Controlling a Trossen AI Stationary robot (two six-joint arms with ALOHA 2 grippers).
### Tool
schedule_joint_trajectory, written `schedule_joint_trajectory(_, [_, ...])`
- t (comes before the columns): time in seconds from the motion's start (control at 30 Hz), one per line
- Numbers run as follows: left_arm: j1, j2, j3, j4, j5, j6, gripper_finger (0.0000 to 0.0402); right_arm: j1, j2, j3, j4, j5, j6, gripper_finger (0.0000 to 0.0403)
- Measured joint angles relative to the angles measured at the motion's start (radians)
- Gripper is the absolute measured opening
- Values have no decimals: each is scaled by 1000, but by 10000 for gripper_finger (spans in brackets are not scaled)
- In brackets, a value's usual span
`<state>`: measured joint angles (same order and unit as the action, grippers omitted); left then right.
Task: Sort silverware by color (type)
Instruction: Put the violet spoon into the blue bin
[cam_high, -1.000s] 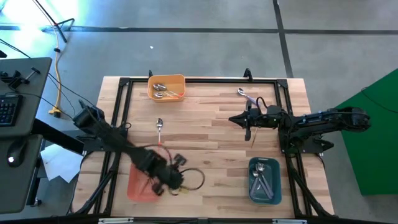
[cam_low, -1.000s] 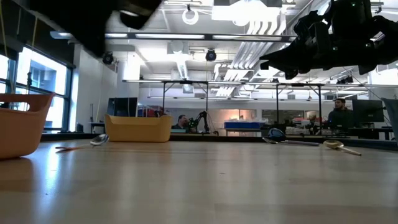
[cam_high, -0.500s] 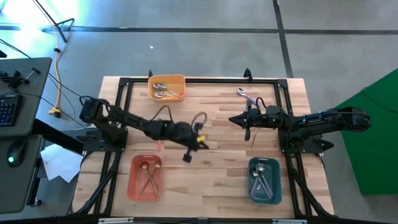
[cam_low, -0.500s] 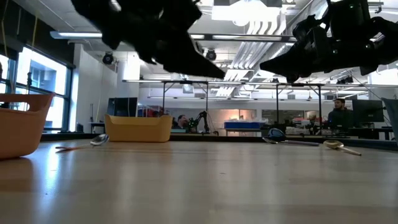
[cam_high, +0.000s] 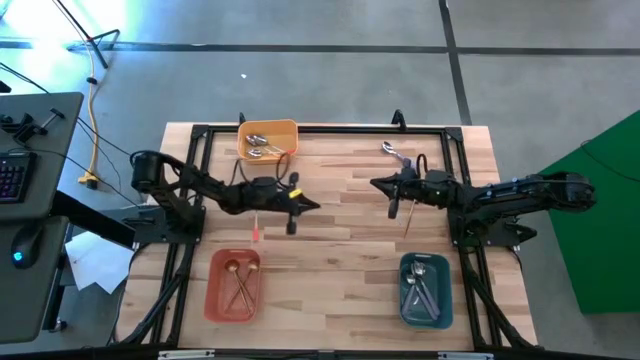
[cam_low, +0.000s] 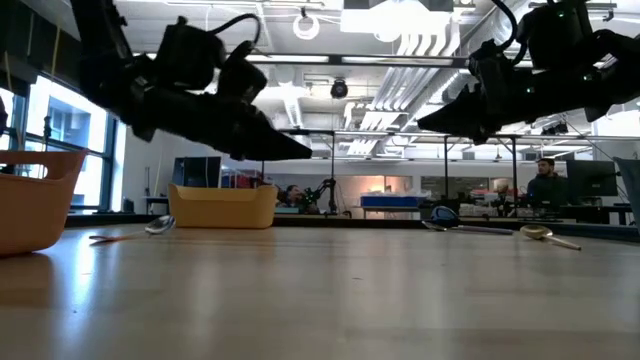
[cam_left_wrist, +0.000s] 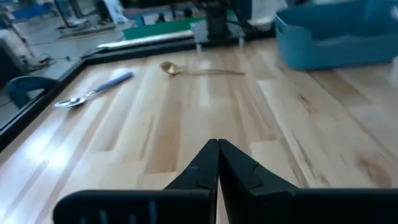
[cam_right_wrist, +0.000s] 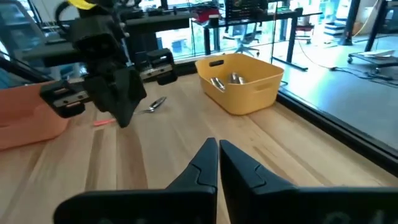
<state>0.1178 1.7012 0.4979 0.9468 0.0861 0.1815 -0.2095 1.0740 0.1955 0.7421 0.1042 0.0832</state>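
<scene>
Surface: light wood table (cam_high: 340, 250) in a black frame, grey floor around it; low view looks into a lab room with ceiling lights and a person (cam_low: 546, 183) far back on the right.
Left gripper: (cam_high: 312, 206) over the table's left-centre, pointing toward the middle, fingers pressed together, carrying nothing; left wrist view shows the two tips (cam_left_wrist: 217, 163) meeting above bare wood.
Right gripper: (cam_high: 377, 184) over the right-centre, pointing toward the left arm, fingers closed, nothing between them; same in right wrist view (cam_right_wrist: 217, 163).
Red-handled spoon: (cam_high: 255, 229) on the table beside the left arm, mostly hidden under it in high view; only its red handle end shows. In right wrist view it lies just past the left gripper, bowl toward the orange bin.
Blue-handled spoon: (cam_high: 393, 152) loose near the far right edge, just beyond the right gripper.
Gold spoon: (cam_high: 408, 218) loose on the wood just near-side of the right arm, lying lengthwise.
Orange bin: (cam_high: 268, 140) at the far edge, left of centre, a few silver spoons inside; handle colour hard to tell.
Red bin: (cam_high: 233, 287) near edge, left side, gold spoons inside.
Teal bin: (cam_high: 425, 290) near edge, right side, silver spoons inside; handle colour not clear.
</scene>
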Motion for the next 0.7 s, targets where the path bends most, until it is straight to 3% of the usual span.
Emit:
schedule_joint_trajectory(0.23, [28,0,-106,240,1,-188,0,-34,0,0,48,-3,13,21])
schedule_joint_trajectory(0.4, [25,0,-110,251,-2,-228,0,-59,0,0,39,-52,15,38])
schedule_joint_trajectory(0.7, [24,0,-91,257,-2,-227,0,-19,0,0,-28,-20,40,89])
